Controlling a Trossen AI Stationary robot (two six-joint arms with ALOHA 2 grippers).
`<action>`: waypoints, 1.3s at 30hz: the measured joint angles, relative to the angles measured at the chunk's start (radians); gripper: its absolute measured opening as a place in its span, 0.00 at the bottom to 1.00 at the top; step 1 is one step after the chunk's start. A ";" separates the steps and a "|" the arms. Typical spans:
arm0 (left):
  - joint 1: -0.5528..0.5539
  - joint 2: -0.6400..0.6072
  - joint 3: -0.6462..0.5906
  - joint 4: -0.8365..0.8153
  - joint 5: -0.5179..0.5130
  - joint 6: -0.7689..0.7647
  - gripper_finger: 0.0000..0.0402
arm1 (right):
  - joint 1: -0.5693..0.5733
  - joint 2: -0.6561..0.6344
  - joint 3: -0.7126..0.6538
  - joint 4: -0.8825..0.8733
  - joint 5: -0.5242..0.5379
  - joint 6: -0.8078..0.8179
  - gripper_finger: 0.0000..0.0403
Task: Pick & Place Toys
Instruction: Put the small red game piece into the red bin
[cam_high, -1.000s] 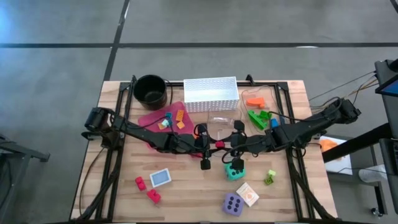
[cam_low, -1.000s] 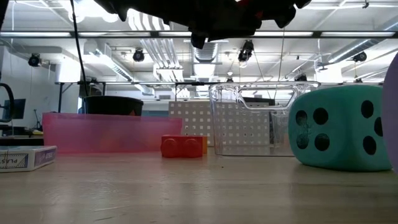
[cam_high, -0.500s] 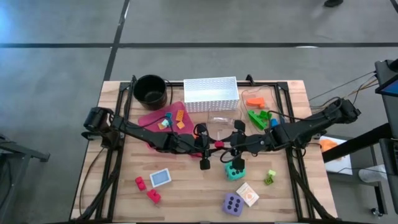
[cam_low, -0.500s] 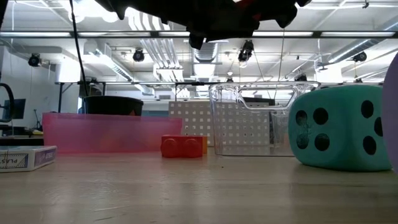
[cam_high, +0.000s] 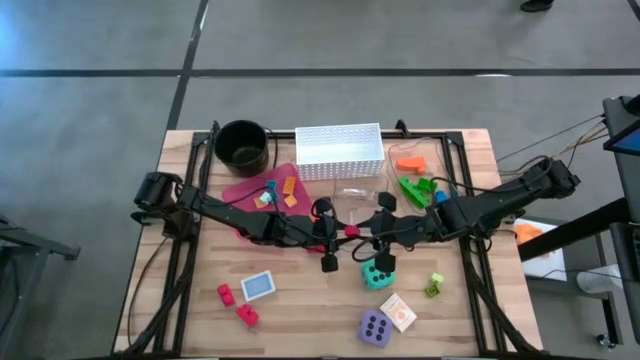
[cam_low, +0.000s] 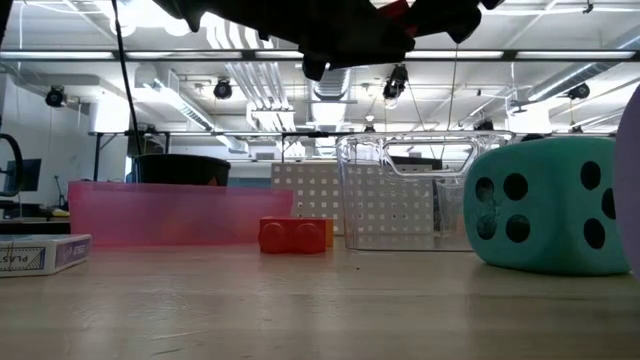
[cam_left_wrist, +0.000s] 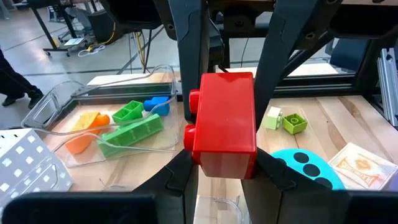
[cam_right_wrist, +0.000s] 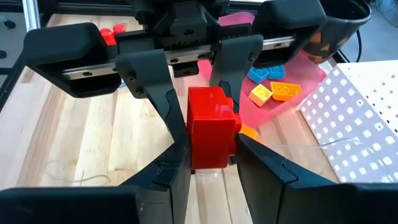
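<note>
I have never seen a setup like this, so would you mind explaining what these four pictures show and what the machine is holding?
It is a robot with two dark arms at a wooden table. One picture looks straight down, one looks level across the tabletop, and two come from cameras on the arms' wrists. In mid-table the left gripper and right gripper meet, both clamped on one red brick held above the table. Around them lie a teal die, a purple die, cards, small bricks, a pink tray, a white perforated basket and a black pot.
</note>
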 joint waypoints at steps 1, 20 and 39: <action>0.000 0.000 0.000 -0.003 -0.001 0.000 0.25 | 0.000 0.000 0.000 -0.008 -0.001 0.007 0.30; 0.008 -0.098 -0.001 -0.320 -0.231 -0.100 0.25 | 0.000 -0.013 0.000 -0.206 -0.015 0.094 0.30; 0.260 -0.326 -0.177 -1.125 -0.243 -0.567 0.31 | -0.018 0.003 -0.004 -0.221 -0.015 -0.057 0.30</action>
